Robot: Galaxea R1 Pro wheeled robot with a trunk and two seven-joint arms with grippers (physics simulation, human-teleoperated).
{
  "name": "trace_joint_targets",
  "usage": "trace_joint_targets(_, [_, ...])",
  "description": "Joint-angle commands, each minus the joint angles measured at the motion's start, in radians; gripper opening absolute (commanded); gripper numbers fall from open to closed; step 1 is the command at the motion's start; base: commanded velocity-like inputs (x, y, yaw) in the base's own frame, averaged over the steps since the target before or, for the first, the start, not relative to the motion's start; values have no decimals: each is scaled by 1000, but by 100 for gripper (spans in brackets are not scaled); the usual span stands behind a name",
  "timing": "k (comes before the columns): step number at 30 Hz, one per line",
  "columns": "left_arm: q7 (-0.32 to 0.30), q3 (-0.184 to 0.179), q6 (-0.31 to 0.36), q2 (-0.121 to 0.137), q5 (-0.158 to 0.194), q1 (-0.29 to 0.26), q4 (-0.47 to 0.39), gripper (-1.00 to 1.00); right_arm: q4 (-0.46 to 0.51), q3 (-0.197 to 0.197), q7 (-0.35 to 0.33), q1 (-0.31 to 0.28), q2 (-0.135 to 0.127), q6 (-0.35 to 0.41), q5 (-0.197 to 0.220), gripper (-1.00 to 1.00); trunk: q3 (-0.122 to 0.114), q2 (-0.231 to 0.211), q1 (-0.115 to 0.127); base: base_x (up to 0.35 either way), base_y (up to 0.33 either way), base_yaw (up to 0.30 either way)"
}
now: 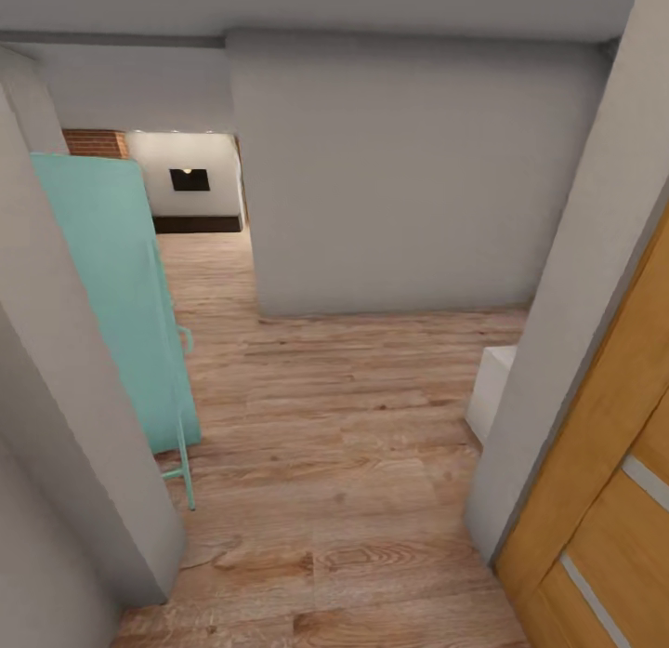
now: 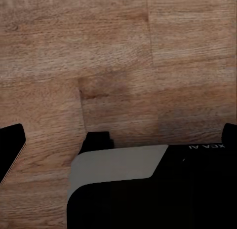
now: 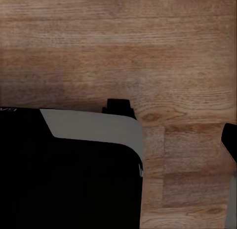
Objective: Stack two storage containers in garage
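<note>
The two storage containers are out of view. I am in a hallway on a light wood-plank floor [image 1: 344,462]. In the left wrist view my left gripper [image 2: 118,140] is open: one dark fingertip [image 2: 11,145] shows at each edge of the frame, wide apart, with only planks and the robot's black-and-white base [image 2: 118,162] behind them. In the right wrist view one fingertip [image 3: 230,140] of my right gripper [image 3: 118,140] sits at the frame's edge. The other is lost against the dark base [image 3: 69,170]. Nothing is held.
A grey wall [image 1: 409,174] blocks the way straight ahead. A teal board [image 1: 111,285] stands at the left, beside a grey wall corner [image 1: 65,425]. An orange wooden door [image 1: 604,499] is close at the right. A passage ahead-left leads toward a brick wall [image 1: 93,143].
</note>
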State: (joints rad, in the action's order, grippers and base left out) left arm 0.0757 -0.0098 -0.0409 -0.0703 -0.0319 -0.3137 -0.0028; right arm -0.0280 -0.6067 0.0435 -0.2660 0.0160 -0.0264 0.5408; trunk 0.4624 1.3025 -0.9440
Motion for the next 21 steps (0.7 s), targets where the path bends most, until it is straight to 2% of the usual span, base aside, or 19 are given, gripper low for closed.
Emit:
trace_joint_targets(1, [4,-1,-4,0,-3,-1,1,100,-3,-8,1,-1,1,-3,8,100,1,0,-1,320,0,0])
trace_joint_targets(21, [4,-1,-4,0,-3,-1,1,100,-3,-8,1,-1,1,-3,8,100,1,0,-1,320,0,0])
